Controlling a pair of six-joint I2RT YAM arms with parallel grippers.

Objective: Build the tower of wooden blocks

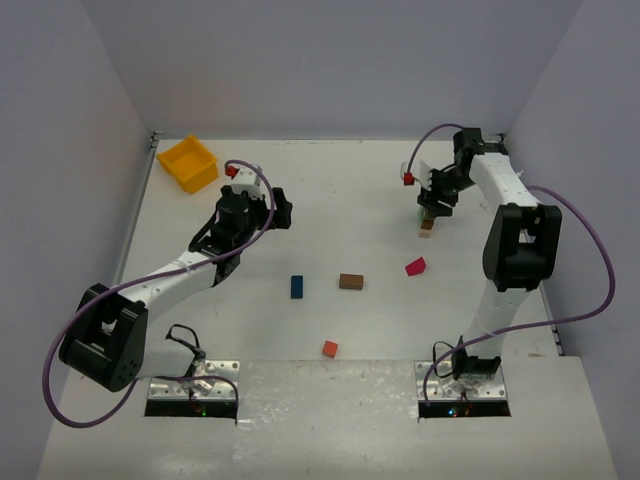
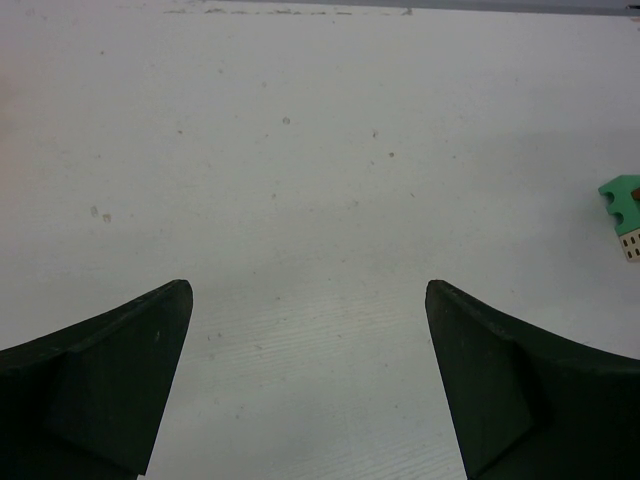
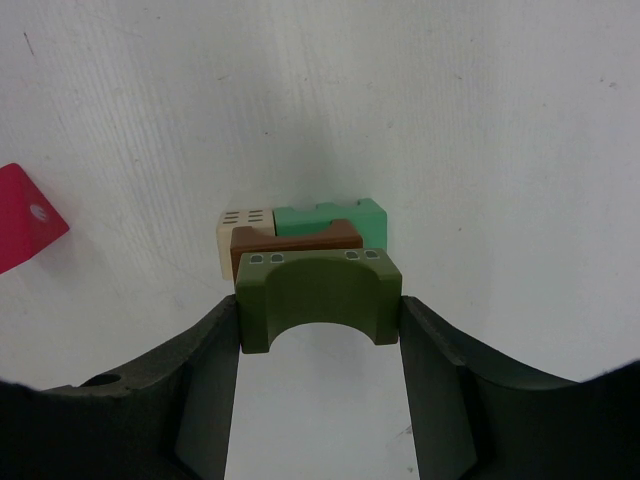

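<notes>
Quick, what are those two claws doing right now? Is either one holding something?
The left gripper is open and holds nothing.
The right gripper is closed on a green arch block.

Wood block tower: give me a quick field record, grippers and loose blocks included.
tower: pale block, light green block, brown block clustered together, far right
right gripper: shut on olive arch block, directly over the cluster
left gripper: open, empty, above bare table
loose: blue block, loose brown block, magenta block, orange-red block
yellow bin: far left corner
</notes>
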